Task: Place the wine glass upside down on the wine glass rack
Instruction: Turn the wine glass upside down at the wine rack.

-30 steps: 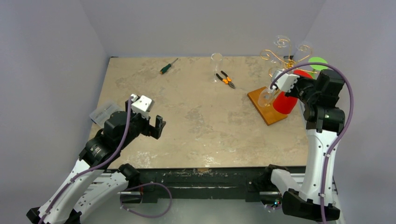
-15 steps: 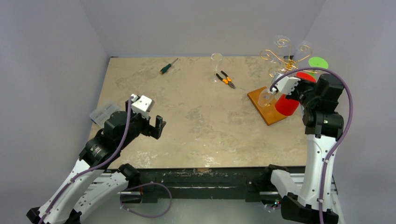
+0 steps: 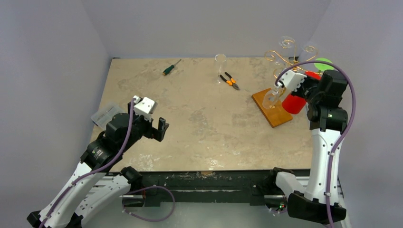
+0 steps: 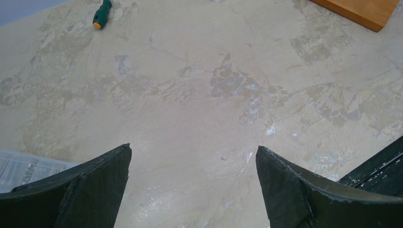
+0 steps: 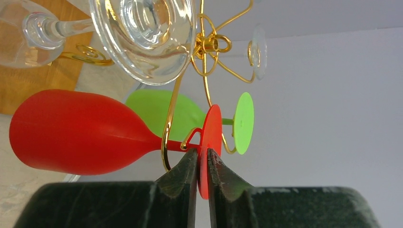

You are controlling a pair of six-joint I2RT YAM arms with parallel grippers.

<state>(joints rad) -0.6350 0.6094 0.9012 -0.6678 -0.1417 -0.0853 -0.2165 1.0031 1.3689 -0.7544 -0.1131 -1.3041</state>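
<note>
The red wine glass [image 5: 76, 133] hangs on its side-on view with its stem in a gold wire loop of the wine glass rack [image 5: 204, 47]. My right gripper [image 5: 202, 154] is shut on the glass's thin red foot disc, one finger on each face. From above, the red wine glass [image 3: 292, 102] hangs over the rack's wooden base [image 3: 268, 111], with the right gripper [image 3: 306, 77] beside the gold wire arms [image 3: 285, 59]. My left gripper [image 4: 192, 148] stands open over bare table, far left of the rack [image 3: 159, 130].
A clear glass [image 5: 142, 33] and a green glass [image 5: 161, 111] also hang from the rack. A clear glass [image 3: 220, 66] stands upright at the back, next to orange pliers [image 3: 230, 80]. A green screwdriver [image 3: 170, 68] and a plastic box [image 3: 105, 114] lie to the left.
The right gripper has barely moved and is still at the rack with the red glass. The left arm has not moved.
</note>
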